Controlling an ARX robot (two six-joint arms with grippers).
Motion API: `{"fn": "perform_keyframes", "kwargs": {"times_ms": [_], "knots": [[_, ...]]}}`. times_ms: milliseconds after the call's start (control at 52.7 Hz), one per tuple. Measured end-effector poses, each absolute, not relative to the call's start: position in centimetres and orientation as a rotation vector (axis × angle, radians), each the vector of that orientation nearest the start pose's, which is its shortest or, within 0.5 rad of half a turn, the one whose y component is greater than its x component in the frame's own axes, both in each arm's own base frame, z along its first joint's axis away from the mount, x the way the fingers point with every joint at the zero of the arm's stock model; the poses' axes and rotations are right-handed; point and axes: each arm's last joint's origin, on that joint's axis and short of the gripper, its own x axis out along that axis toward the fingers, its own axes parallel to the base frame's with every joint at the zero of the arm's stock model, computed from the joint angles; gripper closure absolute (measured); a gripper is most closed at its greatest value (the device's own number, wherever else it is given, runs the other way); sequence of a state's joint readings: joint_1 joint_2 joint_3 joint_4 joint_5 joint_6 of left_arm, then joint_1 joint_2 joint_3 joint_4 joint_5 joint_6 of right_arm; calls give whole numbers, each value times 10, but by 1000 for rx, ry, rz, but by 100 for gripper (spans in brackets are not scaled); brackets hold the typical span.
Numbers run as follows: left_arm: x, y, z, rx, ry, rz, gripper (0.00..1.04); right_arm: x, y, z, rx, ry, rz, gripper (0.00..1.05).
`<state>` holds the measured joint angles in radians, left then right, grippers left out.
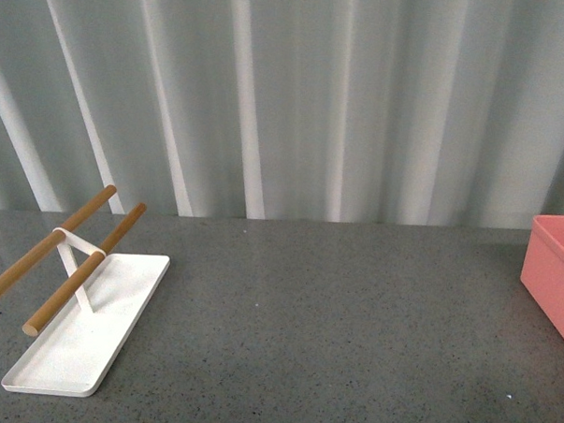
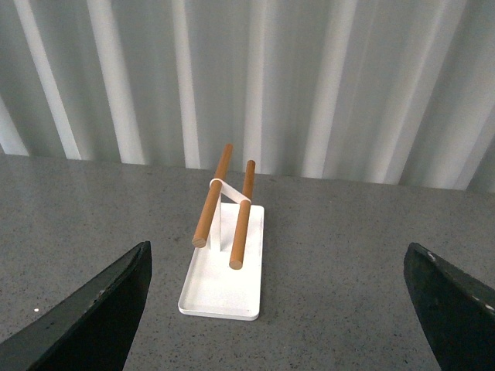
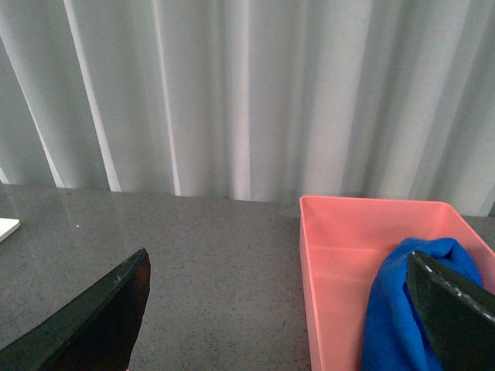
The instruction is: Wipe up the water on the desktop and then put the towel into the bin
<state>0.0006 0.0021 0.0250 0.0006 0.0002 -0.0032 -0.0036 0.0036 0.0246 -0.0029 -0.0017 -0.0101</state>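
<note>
Backdrop: pale curtain (image 1: 286, 89) hanging in folds behind a dark speckled counter (image 1: 325, 331), pretty plain setup.
Right fingers: one dark finger (image 3: 85, 325) sits low over the counter, the other (image 3: 456, 309) is right up against the towel, wide gap between them, so they look released. Can't tell if that one actually touches the cloth.
Towel: bright blue towel (image 3: 402, 309) bunched up inside the bin, at its near end.
Bin: salmon-pink bin (image 3: 340, 232) on the counter, at the right edge in the front view.
Left fingers: spread wide apart (image 2: 85, 317), nothing between them but bare counter.
Rack: white tray (image 2: 224, 286) with two wooden rods (image 2: 213, 197), straight out past the left fingers, on the counter's left side.
</note>
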Motion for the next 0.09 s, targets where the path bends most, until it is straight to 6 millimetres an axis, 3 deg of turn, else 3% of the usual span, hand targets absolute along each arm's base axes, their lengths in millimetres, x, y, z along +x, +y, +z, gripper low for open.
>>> {"fn": "perform_keyframes", "kwargs": {"times_ms": [95], "knots": [[96,0,172,-3,-23,0,7,96,0,171,-10,-18,-2,7]]}}
